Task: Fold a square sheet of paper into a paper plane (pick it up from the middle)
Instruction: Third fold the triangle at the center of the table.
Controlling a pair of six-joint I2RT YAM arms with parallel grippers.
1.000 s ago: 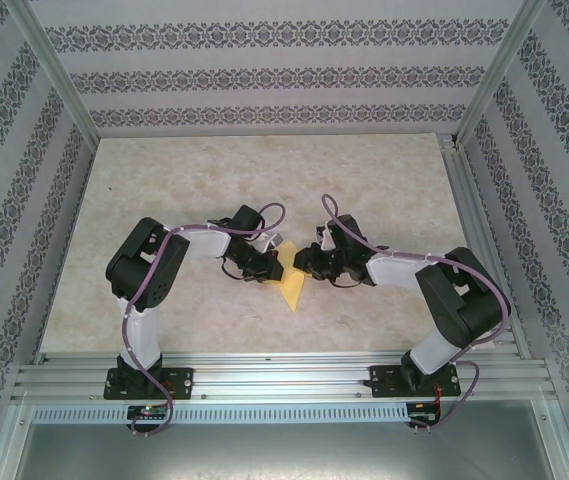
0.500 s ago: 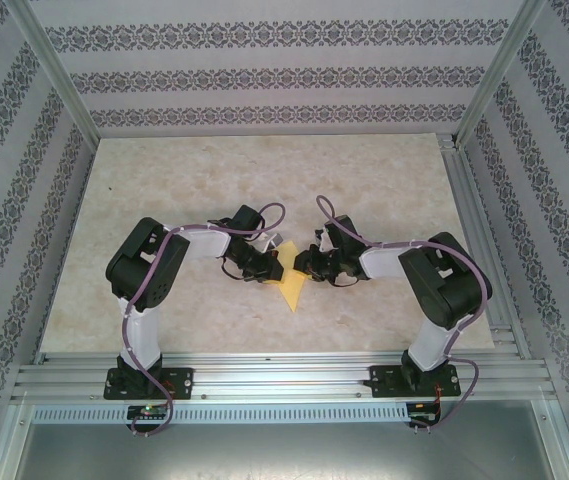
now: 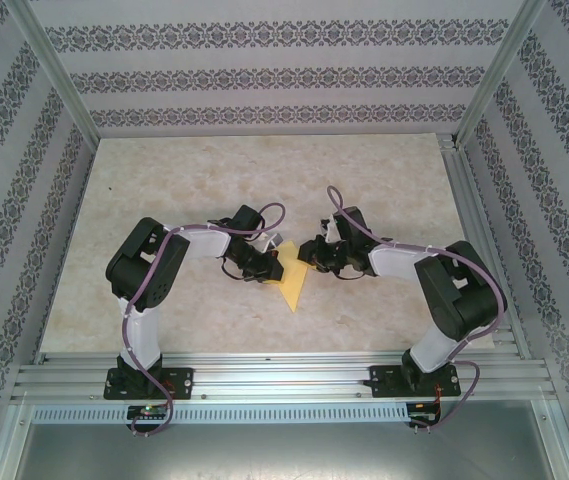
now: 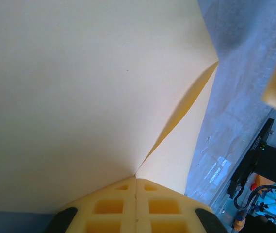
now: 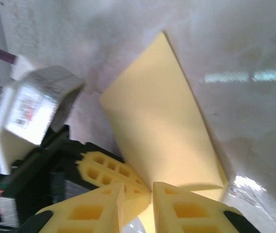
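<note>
Left tool (image 4: 136, 187) is closed tight on the square sheet of paper (image 4: 79, 97), with the pads pressed together on it where a folded flap begins. The right tool (image 5: 152, 194) has its jaws a narrow gap apart at the edge of the sheet, and I cannot tell if it really pinches the paper or only stands in front of it. The sheet is between the two tools, a little near of the middle of the worktop (image 3: 214, 180), with one sharp corner pointing to the near side. The step in hand seems to be making a fold. To do it well, I think the left tool should hold firm as the fixed point, while the right tool brings its edge slowly to the fold line, so the thin paper does not tear or slip, and then presses the fold flat on the worktop. The left wrist view shows the flap edge running from the pads up to a corner, which the top view hides under the arms. The top view alone gives the place of the sheet on the worktop. The right wrist view shows the long flat face and a second layer at its lower corner.
</note>
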